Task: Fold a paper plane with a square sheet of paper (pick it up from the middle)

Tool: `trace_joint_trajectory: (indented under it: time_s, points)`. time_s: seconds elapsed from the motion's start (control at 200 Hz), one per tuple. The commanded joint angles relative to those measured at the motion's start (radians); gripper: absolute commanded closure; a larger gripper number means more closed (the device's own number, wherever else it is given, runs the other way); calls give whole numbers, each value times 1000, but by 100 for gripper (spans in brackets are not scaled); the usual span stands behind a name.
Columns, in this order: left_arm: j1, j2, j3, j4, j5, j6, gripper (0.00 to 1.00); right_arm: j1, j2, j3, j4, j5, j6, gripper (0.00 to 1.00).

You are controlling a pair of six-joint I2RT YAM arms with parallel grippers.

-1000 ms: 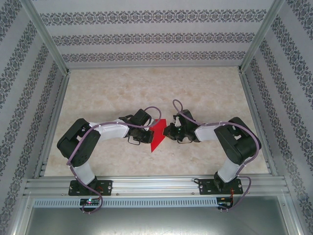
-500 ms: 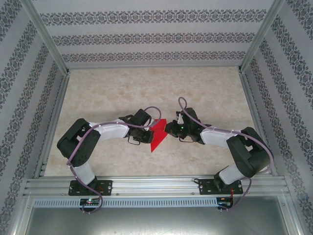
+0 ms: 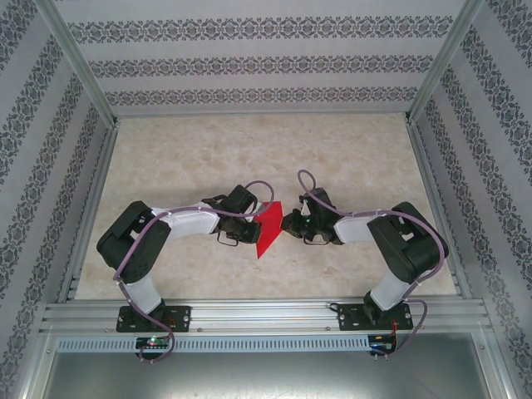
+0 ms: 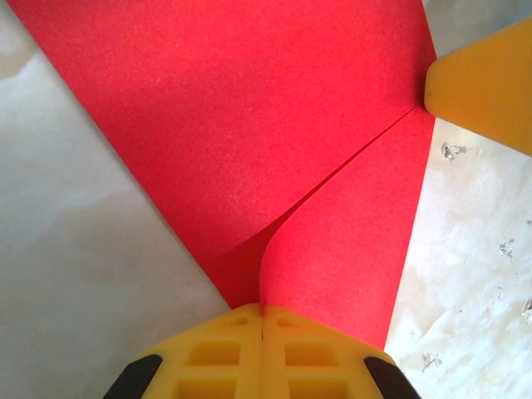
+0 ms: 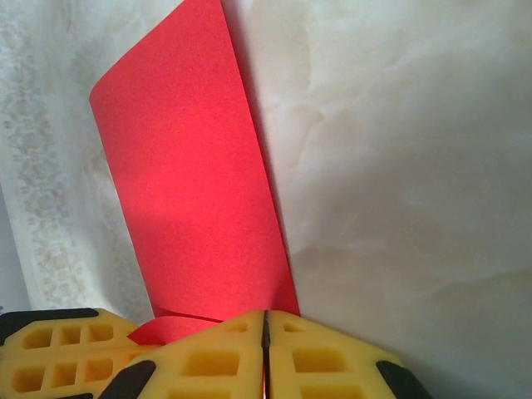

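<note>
While left claw (image 4: 263, 320) and right claw (image 5: 266, 324) clamp opposite edges, the paper (image 3: 268, 229) lies between them, tip toward the worktop (image 3: 249, 150) near edge.

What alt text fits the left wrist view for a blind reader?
The left gripper, yellow fingers shut, pinches a corner of the red paper, whose two flaps meet along a diagonal seam. A second yellow finger touches its far right edge, above the marbled table.
</note>
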Motion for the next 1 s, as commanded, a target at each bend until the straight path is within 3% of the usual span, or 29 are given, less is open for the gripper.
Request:
trace_joint_trajectory:
  time_s: [0.0, 0.16, 0.569, 0.834, 0.994]
  points:
    - [4, 6, 1, -75, -34, 13, 100, 8, -51, -4, -58, 14, -9, 91]
    - [4, 12, 3, -75, -33, 13, 100, 6, -118, 33, -127, 48, -59, 91]
    - [4, 13, 10, -84, -31, 19, 100, 6, 78, 48, -49, -15, -22, 91]
    - [4, 10, 7, -83, -37, 17, 100, 18, -97, 56, -119, -22, -47, 90]
    - [4, 10, 8, -83, -39, 14, 100, 56, -119, 30, -92, -19, -12, 91]
